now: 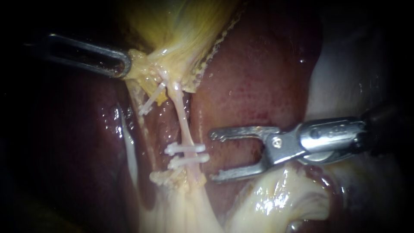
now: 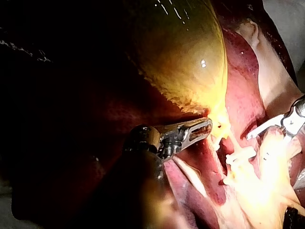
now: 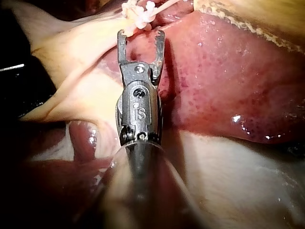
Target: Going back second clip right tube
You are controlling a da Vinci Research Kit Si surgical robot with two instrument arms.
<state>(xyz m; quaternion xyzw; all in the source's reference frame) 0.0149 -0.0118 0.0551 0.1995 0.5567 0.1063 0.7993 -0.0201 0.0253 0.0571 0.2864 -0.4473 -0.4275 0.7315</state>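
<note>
Endoscope view, all places taken from the two clips (image 1: 186, 154).

- Far left of them and higher: left tool (image 1: 124, 64), shaft coming in from the left. Its jaws are pressed together on a bunch of yellow tissue at the narrow end of the gallbladder (image 1: 181, 26). The left wrist view agrees: the tool's tip (image 2: 204, 127) is closed at the gallbladder's (image 2: 181, 52) lower edge.
- Up and left of the clips, nearer: a third clip (image 1: 151, 102), white, lying aslant.
- Straight above them: the right tube (image 1: 183, 121), a thin pale strand running down from the gallbladder's neck.
- The two clips themselves: white, lying across the right tube one just under the other, near its lower end.
- Just right of them: right tool (image 1: 213, 155), jaws spread wide with nothing between them, tips close to the clip ends but apart from them. The right wrist view shows the same: the open tool (image 3: 141, 34) sits just short of the clips (image 3: 140, 14).
- Above right: liver (image 1: 258, 77), dark red and wet.
- Below right: pale tissue (image 1: 276, 198), glistening, under the right tool.
</note>
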